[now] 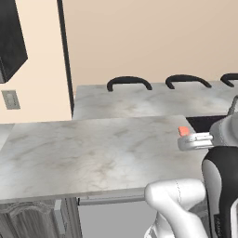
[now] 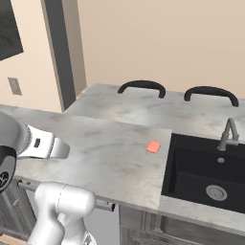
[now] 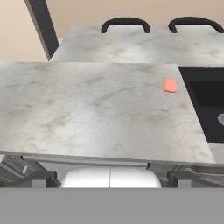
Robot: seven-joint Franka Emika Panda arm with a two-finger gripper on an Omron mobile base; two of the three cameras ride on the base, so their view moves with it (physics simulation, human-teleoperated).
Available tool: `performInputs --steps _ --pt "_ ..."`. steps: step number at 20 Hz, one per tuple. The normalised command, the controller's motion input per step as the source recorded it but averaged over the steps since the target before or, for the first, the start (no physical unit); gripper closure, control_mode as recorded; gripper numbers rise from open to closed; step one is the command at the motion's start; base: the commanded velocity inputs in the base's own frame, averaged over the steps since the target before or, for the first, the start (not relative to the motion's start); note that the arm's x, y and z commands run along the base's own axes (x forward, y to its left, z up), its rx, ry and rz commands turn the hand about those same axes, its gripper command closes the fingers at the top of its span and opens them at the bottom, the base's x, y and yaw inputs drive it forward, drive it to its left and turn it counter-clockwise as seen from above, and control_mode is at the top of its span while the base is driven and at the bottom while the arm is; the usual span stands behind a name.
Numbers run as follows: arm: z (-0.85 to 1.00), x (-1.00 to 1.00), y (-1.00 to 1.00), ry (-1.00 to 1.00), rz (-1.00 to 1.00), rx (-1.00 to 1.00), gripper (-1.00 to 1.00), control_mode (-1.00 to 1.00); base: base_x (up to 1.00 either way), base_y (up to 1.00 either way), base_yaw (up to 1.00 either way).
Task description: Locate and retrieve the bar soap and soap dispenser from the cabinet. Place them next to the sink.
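The salmon-pink bar soap (image 1: pixel 184 131) (image 2: pixel 153 146) (image 3: pixel 170 85) lies flat on the marble counter (image 1: pixel 93 153), close to the left rim of the black sink (image 2: pixel 206 172) (image 3: pixel 209 105). My gripper (image 3: pixel 110 179) hangs back over the counter's near edge, well short of the soap. It is open, its two dark fingertips (image 3: pixel 40 178) spread wide with nothing between them. A corner of the dark wall cabinet (image 1: pixel 9 42) (image 2: pixel 7 28) shows at the upper left. The soap dispenser is out of view.
A grey faucet (image 2: pixel 228 134) stands behind the sink. Beyond the counter runs a second marble top (image 1: pixel 148 100) with dark chair backs (image 1: pixel 128 82) behind it. A wall outlet (image 1: pixel 10 99) sits under the cabinet, beside a dark vertical post (image 1: pixel 66 60).
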Motion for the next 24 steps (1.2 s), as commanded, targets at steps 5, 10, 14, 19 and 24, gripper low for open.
performInputs --steps 5,10,14,19,24 --pt "0.00 0.00 0.00 0.00 0.00 0.00 -1.00 1.00 -0.10 0.49 0.33" --pt "0.00 0.00 0.00 0.00 0.00 0.00 -1.00 1.00 -0.10 0.45 0.45" --pt "0.00 0.00 0.00 0.00 0.00 0.00 -1.00 1.00 -0.14 0.48 0.44" --pt "0.00 0.00 0.00 0.00 0.00 0.00 -1.00 1.00 -0.20 0.52 0.41" --pt "0.00 0.00 0.00 0.00 0.00 0.00 -1.00 1.00 -0.12 0.58 0.38"
